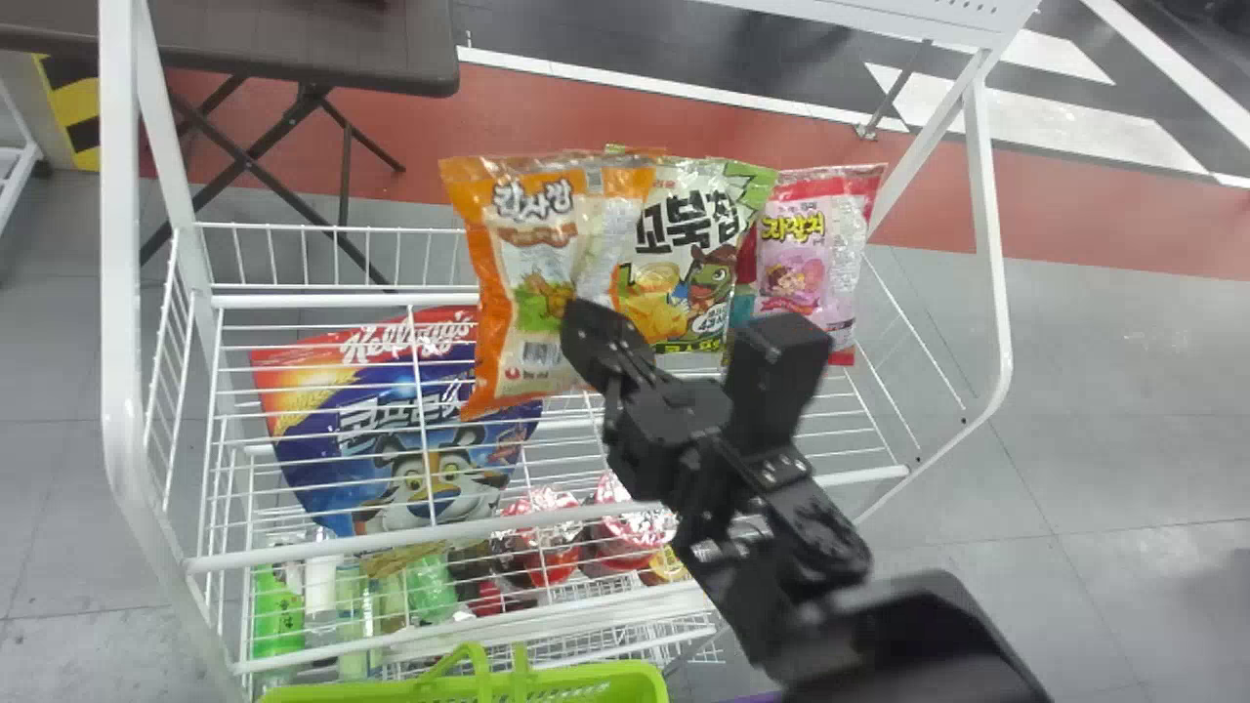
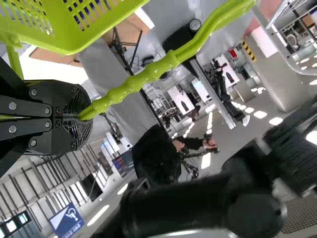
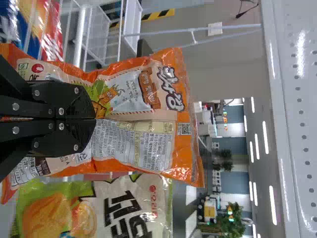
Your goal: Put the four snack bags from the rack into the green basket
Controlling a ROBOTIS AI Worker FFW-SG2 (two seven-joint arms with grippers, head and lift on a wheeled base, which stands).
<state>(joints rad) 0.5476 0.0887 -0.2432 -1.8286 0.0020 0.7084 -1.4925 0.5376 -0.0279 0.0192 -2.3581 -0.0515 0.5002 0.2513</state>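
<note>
My right gripper (image 1: 584,320) is shut on the orange snack bag (image 1: 508,264), pinching its printed back above the rack (image 1: 547,535). Beside it stand the green snack bag (image 1: 684,234) and the pink snack bag (image 1: 811,244), with part of a red and teal bag (image 1: 745,278) between them. In the right wrist view, the gripper (image 3: 94,119) creases the middle of the orange bag (image 3: 148,144), and the green bag (image 3: 119,213) is alongside. The green basket (image 1: 586,683) is at the head view's bottom edge. My left gripper (image 2: 81,116) is shut on the basket's handle (image 2: 143,74).
A large blue cereal bag (image 1: 391,430) leans inside the rack at left. Red-lidded cups (image 1: 547,537) and bottles (image 1: 278,615) stand on the lower level. White uprights (image 1: 122,244) frame the rack, and a dark folding table (image 1: 293,49) is behind it.
</note>
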